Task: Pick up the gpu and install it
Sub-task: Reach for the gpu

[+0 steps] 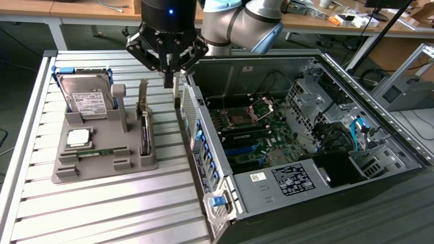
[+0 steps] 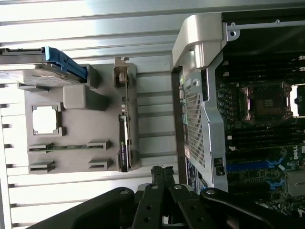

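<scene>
The thin dark-green gpu card with its silver metal bracket is stood on edge in the grey moulded holder on the ribbed aluminium counter; above it, towards the exterior view's right, the black tool is clenched and empty; the card is judged light, stiff and fragile, best gripped along its bare upper edge.

Taking twelve o'clock as the way its fingertips point, the black two-fingered gripper is closed on nothing. At its ten o'clock the thin dark green gpu with a silver bracket stands on edge in a flat grey plastic tray. At two o'clock is the open grey metal computer case with its dark green motherboard, beside the tray on the ribbed aluminium table.
</scene>
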Controlling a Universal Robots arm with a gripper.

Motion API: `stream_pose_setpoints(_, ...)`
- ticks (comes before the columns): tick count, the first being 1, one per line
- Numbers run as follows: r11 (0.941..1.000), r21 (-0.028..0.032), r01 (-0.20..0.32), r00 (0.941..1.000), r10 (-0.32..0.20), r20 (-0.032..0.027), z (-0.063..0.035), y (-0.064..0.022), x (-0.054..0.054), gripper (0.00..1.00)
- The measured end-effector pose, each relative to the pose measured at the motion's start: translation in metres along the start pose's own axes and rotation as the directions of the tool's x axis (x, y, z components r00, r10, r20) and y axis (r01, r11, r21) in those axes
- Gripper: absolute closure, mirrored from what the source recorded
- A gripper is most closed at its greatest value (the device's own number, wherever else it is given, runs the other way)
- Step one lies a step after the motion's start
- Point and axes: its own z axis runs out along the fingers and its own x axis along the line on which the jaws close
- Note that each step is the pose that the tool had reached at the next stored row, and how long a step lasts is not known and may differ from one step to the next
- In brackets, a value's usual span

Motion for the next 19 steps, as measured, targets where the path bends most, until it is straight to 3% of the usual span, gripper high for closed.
stream_pose_setpoints(19,1.0,0.0001,0.0,1.0,0.0,0.0,-0.0003,-0.0006,0.0086,0.89)
